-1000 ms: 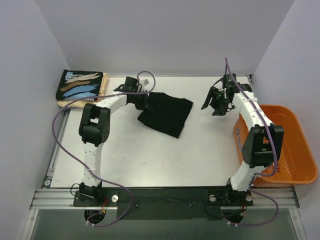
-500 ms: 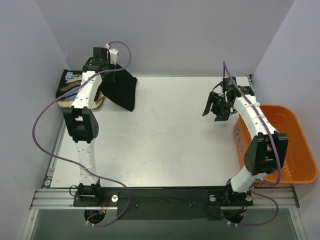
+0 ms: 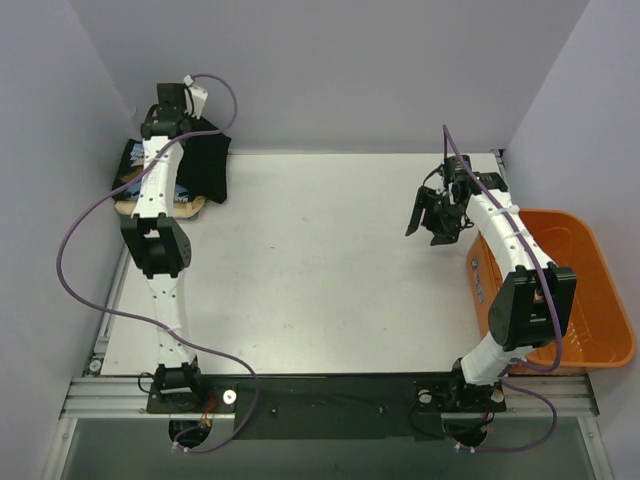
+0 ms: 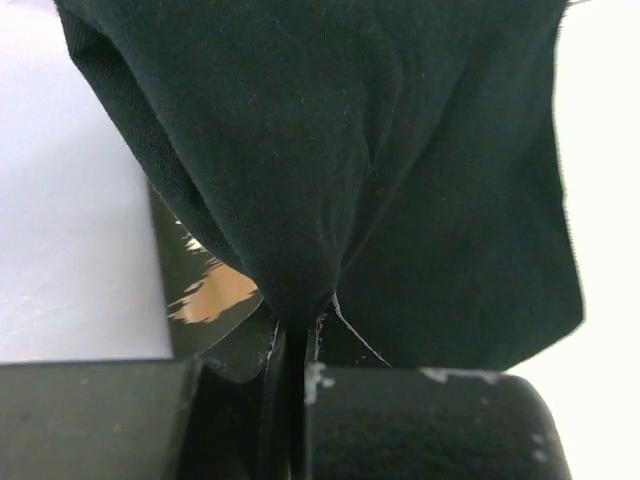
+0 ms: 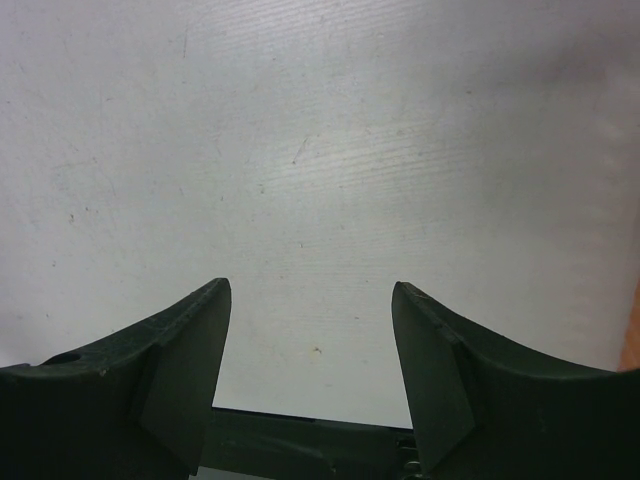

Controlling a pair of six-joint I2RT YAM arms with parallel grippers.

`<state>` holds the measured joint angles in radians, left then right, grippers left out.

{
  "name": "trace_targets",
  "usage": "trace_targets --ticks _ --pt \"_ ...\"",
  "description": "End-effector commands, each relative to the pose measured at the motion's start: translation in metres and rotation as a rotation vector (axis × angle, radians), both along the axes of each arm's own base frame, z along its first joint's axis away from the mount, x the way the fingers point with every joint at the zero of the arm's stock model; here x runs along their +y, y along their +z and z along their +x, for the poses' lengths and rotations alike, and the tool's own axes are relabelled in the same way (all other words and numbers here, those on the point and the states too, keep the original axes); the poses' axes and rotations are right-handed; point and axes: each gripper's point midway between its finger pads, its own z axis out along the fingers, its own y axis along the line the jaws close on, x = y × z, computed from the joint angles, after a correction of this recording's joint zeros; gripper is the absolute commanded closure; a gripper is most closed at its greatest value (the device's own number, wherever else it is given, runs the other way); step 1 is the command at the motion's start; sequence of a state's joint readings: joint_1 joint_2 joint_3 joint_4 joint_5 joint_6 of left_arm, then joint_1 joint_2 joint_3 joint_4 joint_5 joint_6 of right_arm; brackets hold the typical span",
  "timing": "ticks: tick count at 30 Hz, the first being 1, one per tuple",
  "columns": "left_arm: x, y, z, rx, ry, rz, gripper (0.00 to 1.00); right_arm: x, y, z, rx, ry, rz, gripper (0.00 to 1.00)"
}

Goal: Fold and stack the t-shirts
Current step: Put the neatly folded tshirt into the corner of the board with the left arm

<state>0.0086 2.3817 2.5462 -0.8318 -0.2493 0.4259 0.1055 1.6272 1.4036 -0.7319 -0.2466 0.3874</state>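
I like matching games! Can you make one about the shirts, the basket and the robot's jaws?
1 black shirt
2 printed shirt
3 orange basket
4 right jaws

A open above the table
B lying in the far left corner
C pinched in the left jaws, hanging
D at the table's right edge

Pairs: 1-C, 2-B, 3-D, 4-A

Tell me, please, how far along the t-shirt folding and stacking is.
Done: the printed shirt lies folded on the cream shirt, far left. In hand: the left end effector, shut on the black shirt, holds it at that stack. Left: laying it on top. The right end effector is open.
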Motion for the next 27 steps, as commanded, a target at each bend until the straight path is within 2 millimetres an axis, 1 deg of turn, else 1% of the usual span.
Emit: trace_targets --ticks 1,2,3,4,5,6,7,8,9,10,11,12,13,14,15,16,17,18,19,21,22,23,25,26,27 --pt "0.059 0.055 -0.003 -0.109 0.085 0.098 1.0 -0.005 0.011 -0.012 0.001 0.011 -0.033 0.39" --pt "0.069 0.062 -0.007 -0.124 0.103 0.096 1.0 -0.004 0.011 -0.013 0.002 0.012 -0.033 0.39" --pt "0.072 0.063 -0.008 -0.126 0.099 0.083 1.0 -0.004 0.011 -0.013 0.001 0.013 -0.036 0.39" --pt "0.078 0.078 -0.012 -0.16 0.106 0.079 1.0 -0.004 0.011 -0.014 0.003 0.015 -0.038 0.39" --pt "0.08 0.076 -0.013 -0.159 0.101 0.071 1.0 -0.004 0.011 -0.014 0.005 0.017 -0.038 0.39" --pt "0.081 0.09 -0.014 -0.191 0.092 0.087 1.0 -0.004 0.01 -0.015 0.011 0.016 -0.04 0.39" --pt "0.081 0.083 -0.014 -0.173 0.078 0.095 1.0 -0.004 0.01 -0.014 0.01 0.018 -0.041 0.39" --pt "0.082 0.088 -0.014 -0.184 0.07 0.107 1.0 -0.004 0.011 -0.014 0.01 0.017 -0.043 0.39" --pt "0.087 0.08 -0.013 -0.166 0.068 0.107 1.0 -0.004 0.012 -0.014 0.01 0.019 -0.042 0.39" --pt "0.087 0.078 -0.011 -0.165 0.063 0.101 1.0 -0.004 0.012 -0.013 0.011 0.019 -0.046 0.39" --pt "0.091 0.064 -0.009 -0.135 0.067 0.096 1.0 -0.005 0.014 -0.012 0.006 0.02 -0.047 0.39" --pt "0.093 0.059 -0.007 -0.125 0.068 0.1 1.0 -0.005 0.014 -0.013 0.007 0.02 -0.049 0.39" --pt "0.099 0.043 -0.004 -0.1 0.076 0.104 1.0 -0.005 0.015 -0.012 0.004 0.02 -0.051 0.39" --pt "0.105 0.043 -0.003 -0.098 0.091 0.126 1.0 -0.005 0.016 -0.013 0.005 0.022 -0.053 0.39" --pt "0.11 0.03 -0.001 -0.074 0.102 0.133 1.0 -0.005 0.017 -0.013 0.005 0.023 -0.052 0.39" --pt "0.118 0.032 -0.001 -0.08 0.127 0.146 1.0 -0.005 0.017 -0.013 0.007 0.024 -0.053 0.39" --pt "0.126 0.026 0.0 -0.079 0.146 0.151 1.0 -0.006 0.018 -0.014 0.005 0.025 -0.055 0.39" --pt "0.134 0.027 -0.001 -0.083 0.175 0.164 1.0 -0.006 0.018 -0.014 0.006 0.026 -0.056 0.39" --pt "0.142 0.029 -0.001 -0.099 0.194 0.168 1.0 -0.006 0.017 -0.015 0.01 0.029 -0.061 0.39" --pt "0.151 0.036 -0.001 -0.125 0.213 0.179 1.0 -0.007 0.018 -0.016 0.011 0.028 -0.065 0.39" --pt "0.153 0.036 0.0 -0.137 0.219 0.174 1.0 -0.007 0.017 -0.016 0.014 0.027 -0.064 0.39" --pt "0.16 0.041 0.0 -0.158 0.233 0.179 1.0 -0.007 0.016 -0.016 0.019 0.028 -0.063 0.39" --pt "0.169 0.038 -0.001 -0.15 0.246 0.201 1.0 -0.006 0.017 -0.016 0.021 0.03 -0.057 0.39" --pt "0.17 0.037 0.0 -0.149 0.247 0.207 1.0 -0.005 0.017 -0.014 0.018 0.032 -0.054 0.39" --pt "0.172 0.031 -0.001 -0.131 0.249 0.215 1.0 -0.004 0.017 -0.015 0.023 0.035 -0.052 0.39"
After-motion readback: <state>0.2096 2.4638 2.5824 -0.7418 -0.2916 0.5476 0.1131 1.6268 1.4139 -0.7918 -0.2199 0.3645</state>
